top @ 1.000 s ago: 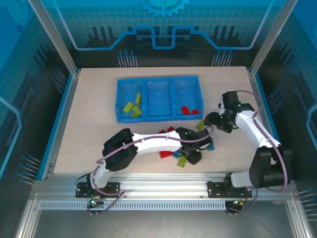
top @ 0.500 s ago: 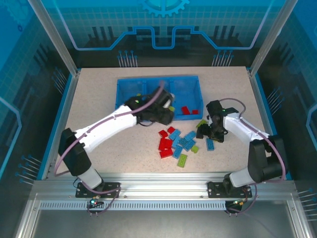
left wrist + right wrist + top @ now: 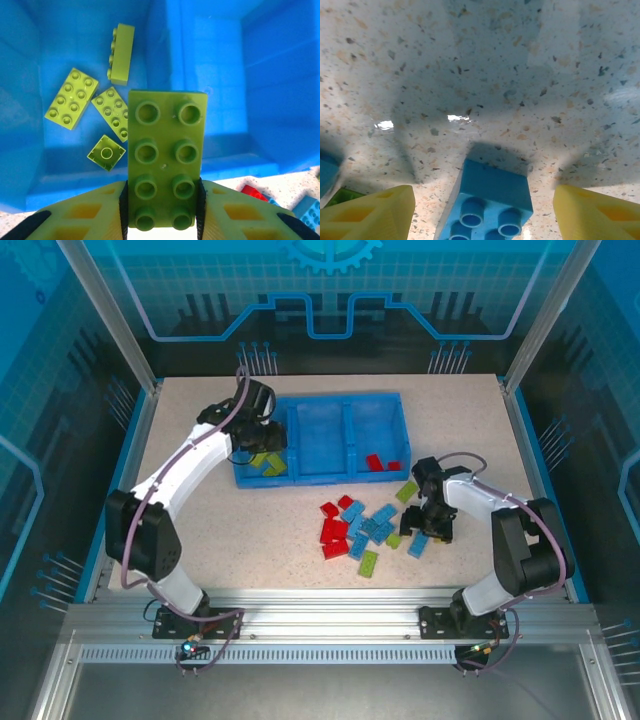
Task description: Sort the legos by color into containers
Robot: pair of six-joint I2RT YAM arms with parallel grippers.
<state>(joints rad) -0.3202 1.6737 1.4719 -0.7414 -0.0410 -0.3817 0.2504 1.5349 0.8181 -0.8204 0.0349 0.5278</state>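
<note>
Two pincers: left pincer [image 3: 161, 200] clamps a green brick [image 3: 165, 150] over the tray [image 3: 215, 65]; right pincer [image 3: 482, 210], 4 o'clock of it, gapes astride a blue brick [image 3: 492, 192] on the tabletop [image 3: 470, 75].

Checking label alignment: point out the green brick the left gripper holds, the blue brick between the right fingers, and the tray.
green brick [image 3: 165, 160], left wrist view, centre of studded face.
blue brick [image 3: 492, 187], right wrist view, flat area beyond its studs.
tray [image 3: 320, 440], top external view, middle compartment floor.

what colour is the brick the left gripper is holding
Yellow-green. The brick in the left gripper shows best in the left wrist view.
</note>
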